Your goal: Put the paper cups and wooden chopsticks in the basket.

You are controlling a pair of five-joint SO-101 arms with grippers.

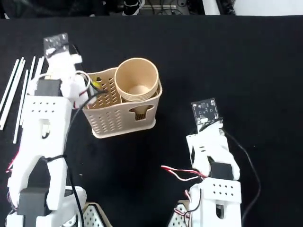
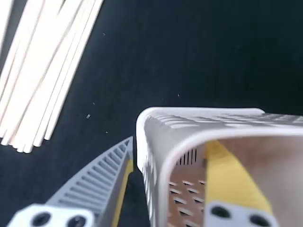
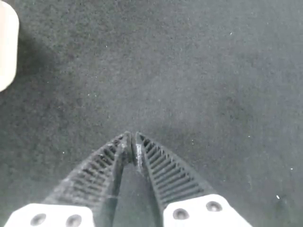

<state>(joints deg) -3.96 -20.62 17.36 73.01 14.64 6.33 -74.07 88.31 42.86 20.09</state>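
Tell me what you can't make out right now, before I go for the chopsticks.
1. How many paper cups: nested in the basket, the high view shows just rims.
2. The basket's other compartment: covered by the left arm in the high view, blurred and cut off in the left wrist view.
3. How many chopsticks: blurred and edge-cut in the left wrist view, partly under the arm in the high view.

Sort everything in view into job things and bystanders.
Job: cups, stacked in the basket; chopsticks, loose on the table.
Bystanders: red and white wires; the black table itself.
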